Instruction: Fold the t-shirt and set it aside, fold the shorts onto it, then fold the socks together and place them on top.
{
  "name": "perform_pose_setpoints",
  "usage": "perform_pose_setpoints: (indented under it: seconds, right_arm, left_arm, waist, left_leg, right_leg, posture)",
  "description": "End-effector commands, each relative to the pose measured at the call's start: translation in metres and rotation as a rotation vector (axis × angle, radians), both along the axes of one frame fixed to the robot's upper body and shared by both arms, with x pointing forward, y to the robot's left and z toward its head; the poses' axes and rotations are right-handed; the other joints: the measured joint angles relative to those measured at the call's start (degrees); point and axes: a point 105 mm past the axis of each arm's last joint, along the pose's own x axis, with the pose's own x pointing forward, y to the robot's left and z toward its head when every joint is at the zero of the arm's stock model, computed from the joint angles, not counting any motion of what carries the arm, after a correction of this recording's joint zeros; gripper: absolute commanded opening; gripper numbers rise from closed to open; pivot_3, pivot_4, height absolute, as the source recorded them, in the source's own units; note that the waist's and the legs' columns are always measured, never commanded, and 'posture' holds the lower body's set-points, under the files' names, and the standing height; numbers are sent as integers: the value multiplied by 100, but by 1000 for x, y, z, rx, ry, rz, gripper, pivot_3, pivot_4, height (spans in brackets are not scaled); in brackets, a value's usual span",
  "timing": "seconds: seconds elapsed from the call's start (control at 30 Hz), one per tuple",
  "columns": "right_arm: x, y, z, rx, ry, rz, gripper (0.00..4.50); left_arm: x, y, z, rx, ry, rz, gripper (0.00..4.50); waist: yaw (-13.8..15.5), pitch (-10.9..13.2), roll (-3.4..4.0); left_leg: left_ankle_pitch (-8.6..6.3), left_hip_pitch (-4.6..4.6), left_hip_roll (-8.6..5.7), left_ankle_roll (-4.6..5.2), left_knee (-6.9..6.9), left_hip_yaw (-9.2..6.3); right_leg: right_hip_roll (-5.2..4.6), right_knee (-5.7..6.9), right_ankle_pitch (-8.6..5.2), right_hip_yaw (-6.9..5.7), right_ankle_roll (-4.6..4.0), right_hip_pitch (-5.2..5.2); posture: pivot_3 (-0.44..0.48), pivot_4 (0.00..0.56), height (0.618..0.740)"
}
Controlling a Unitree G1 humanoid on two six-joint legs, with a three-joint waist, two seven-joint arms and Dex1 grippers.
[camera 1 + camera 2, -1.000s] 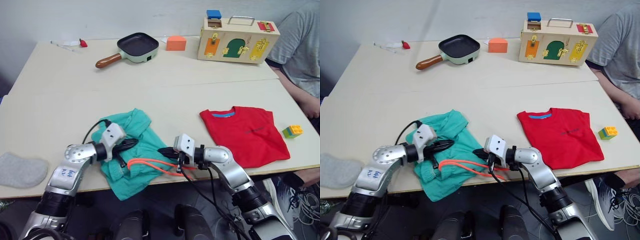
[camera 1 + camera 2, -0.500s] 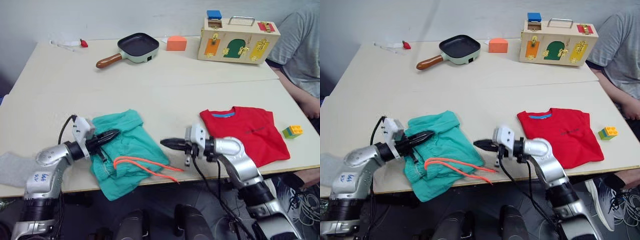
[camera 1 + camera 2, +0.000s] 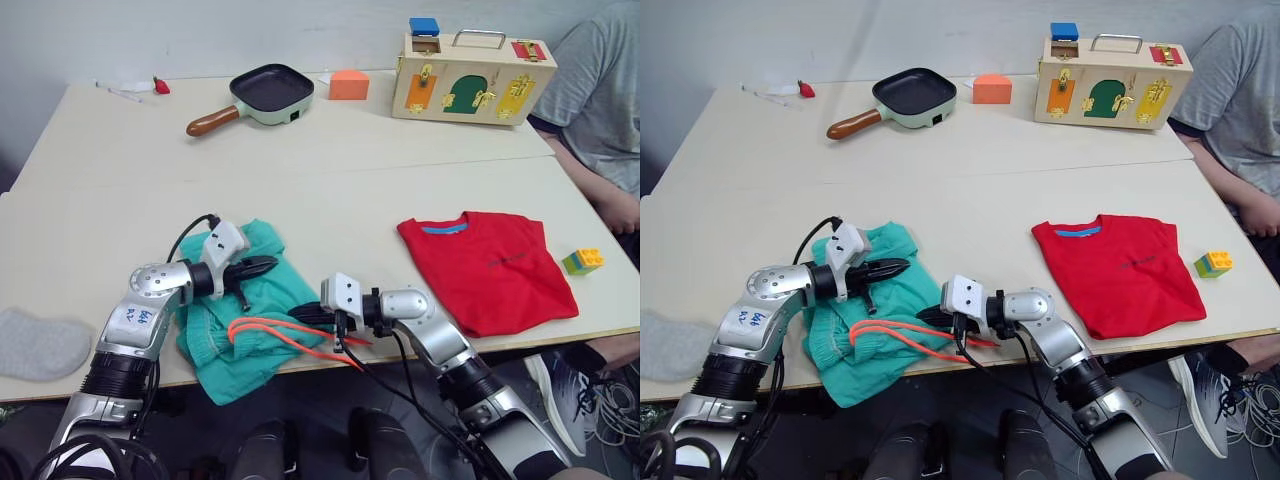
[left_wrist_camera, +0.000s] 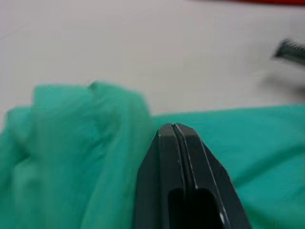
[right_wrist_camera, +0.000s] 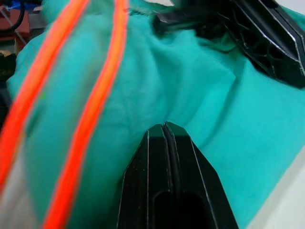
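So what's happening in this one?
The robot is working on the teal shorts, bunched at the table's near edge with the orange drawstring trailing loose. Both the left gripper and right gripper are shut and over the cloth. The red t-shirt lies folded to the right; a grey sock waits at far left.

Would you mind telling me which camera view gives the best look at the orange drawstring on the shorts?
The right wrist view: the orange drawstring runs large, as two strands, across the shorts. Both eye views show it small but whole, near the table's front edge. In the left wrist view I see teal cloth, no string.
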Motion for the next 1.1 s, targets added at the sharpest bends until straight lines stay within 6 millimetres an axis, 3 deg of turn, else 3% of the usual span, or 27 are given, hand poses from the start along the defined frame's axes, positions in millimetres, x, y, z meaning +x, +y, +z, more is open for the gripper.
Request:
perform_pose_setpoints:
  seconds: [0.03,0.17,0.27,0.4,0.53,0.67,0.87,1.03,1.1]
  right_arm:
    - [-12,-6,1,-2,-16,65,29]
    - [-14,-14,6,25,-10,71,29]
    - [-9,-21,29,139,55,46,29]
    - [-2,-34,62,279,338,1,29]
    - [5,-49,61,124,597,-61,927]
    - [33,-51,47,17,759,-240,2245]
    - [49,-20,40,-31,928,-272,4385]
    - [44,20,35,-87,980,-208,4451]
    - [38,39,35,-95,1005,-166,4034]
  left_arm:
    - [14,19,14,-52,-108,129,0]
    - [10,21,24,-107,-173,88,0]
    - [-17,20,48,-215,-222,-56,0]
    - [-47,30,48,-197,-175,-150,0]
    - [-77,45,17,-64,-72,-188,0]
    - [-82,58,-3,-70,-51,-99,0]
    - [-89,59,-8,-129,-60,-68,0]
    - [-92,60,-8,-161,-56,-70,0]
    - [-94,61,-9,-169,-55,-72,0]
  waist:
    - [5,-2,-3]
    - [6,-2,-3]
    - [-12,-2,-3]
    - [-40,-1,-1]
    - [-30,0,0]
    - [-4,0,0]
    - [-34,-1,0]
    - [-123,-3,-4]
    - [-178,-3,-5]
  left_leg:
    - [0,0,-1,1,1,0]
    - [-1,0,-1,1,2,0]
    - [-2,-1,-1,-1,2,-1]
    - [-6,-2,7,-7,0,0]
    - [-36,-2,5,-42,0,-4]
    - [-37,-16,3,-45,-2,-3]
    - [-35,-19,2,-47,-4,9]
    - [-33,-17,2,-41,-4,17]
    - [-33,-16,4,-42,-4,17]
  right_leg:
    - [-4,0,0,1,0,0]
    - [-10,2,1,7,0,0]
    - [-12,1,1,17,0,-3]
    - [-12,1,-1,53,-3,-10]
    - [-31,-7,-12,56,-23,-25]
    - [-40,9,-21,52,-40,-51]
    - [-44,32,-23,51,-46,-64]
    - [-41,56,-23,49,-45,-64]
    - [-36,58,-23,49,-45,-63]
  posture:
    - [0,150,740]
    - [0,150,740]
    - [0,150,740]
    - [0,150,740]
    - [0,150,740]
    - [0,150,740]
    - [0,150,740]
    - [0,150,740]
    - [0,150,740]
